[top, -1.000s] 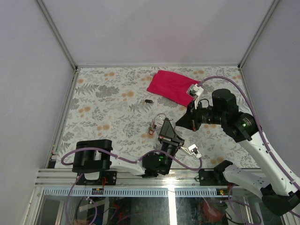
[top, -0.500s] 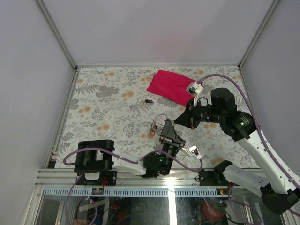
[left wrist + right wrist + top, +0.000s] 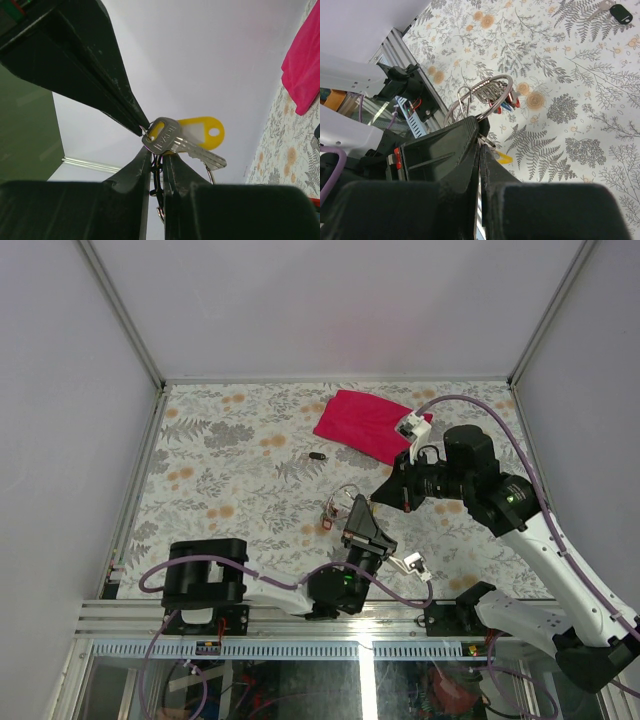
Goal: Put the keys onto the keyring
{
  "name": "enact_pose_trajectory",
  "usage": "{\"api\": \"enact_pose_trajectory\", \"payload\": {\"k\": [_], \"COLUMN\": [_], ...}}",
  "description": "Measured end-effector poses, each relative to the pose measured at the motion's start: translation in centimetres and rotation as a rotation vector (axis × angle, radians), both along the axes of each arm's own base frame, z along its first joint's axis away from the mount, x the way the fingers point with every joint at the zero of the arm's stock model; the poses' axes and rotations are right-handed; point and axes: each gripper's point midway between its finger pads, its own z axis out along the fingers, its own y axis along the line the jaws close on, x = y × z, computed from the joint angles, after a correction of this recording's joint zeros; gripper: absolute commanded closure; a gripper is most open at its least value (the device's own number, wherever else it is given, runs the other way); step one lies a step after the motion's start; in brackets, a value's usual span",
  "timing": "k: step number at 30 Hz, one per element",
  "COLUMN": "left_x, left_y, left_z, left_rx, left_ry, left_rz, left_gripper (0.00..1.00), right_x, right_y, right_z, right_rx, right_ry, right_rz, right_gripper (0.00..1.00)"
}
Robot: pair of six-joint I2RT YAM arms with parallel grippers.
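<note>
The yellow key [image 3: 172,137] is hanging above the bench [image 3: 570,75], with the right claw pressing shut on it. Right beside it, the keyring [image 3: 490,87] with its bunched keys is sitting at the tips of the left claw, which is pinching closed on the wire. Over the last second the right claw has been sliding leftward, bringing ring and key together, so threading is probably starting. A black key [image 3: 620,12] is lying well apart on the bench.

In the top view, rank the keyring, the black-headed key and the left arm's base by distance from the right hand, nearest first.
1. Keyring, at the left hand's fingertips.
2. Black-headed key, lying beyond, leftward.
3. Left arm's base, near-left edge.
</note>
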Motion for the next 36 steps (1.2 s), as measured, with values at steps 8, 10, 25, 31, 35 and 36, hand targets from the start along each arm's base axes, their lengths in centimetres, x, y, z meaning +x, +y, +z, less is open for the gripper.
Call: {"api": "enact_pose_trajectory", "payload": {"k": [8,10,25,31,35,36], "left_x": [0.0,0.0,0.1,0.1,0.1,0.1], "left_y": [-0.3,-0.3,-0.6,-0.8,-0.8,-0.8], "left_z": [-0.6,-0.7,-1.2,-1.6,-1.9,-1.9], "left_rx": [0.019,0.022,0.032,0.043,0.051,0.052], "left_ry": [0.001,0.001,0.005,0.006,0.009,0.01], "left_rz": [0.0,0.0,0.006,0.008,0.014,0.016], "left_gripper": [1.0,1.0,1.0,1.0,1.0,1.0], "right_x": [0.6,0.6,0.7,0.8,0.9,0.9], "right_y": [-0.3,-0.3,-0.6,-0.8,-0.8,-0.7], "right_z": [-0.5,-0.6,-1.2,-1.7,-2.0,-2.1], "right_rx": [-0.019,-0.024,-0.053,-0.074,-0.083,-0.085], "right_ry": [0.016,0.02,0.051,0.074,0.09,0.093], "right_rz": [-0.044,-0.047,-0.068,-0.081,-0.089,-0.089], "right_gripper": [1.0,1.0,1.0,1.0,1.0,1.0]}}
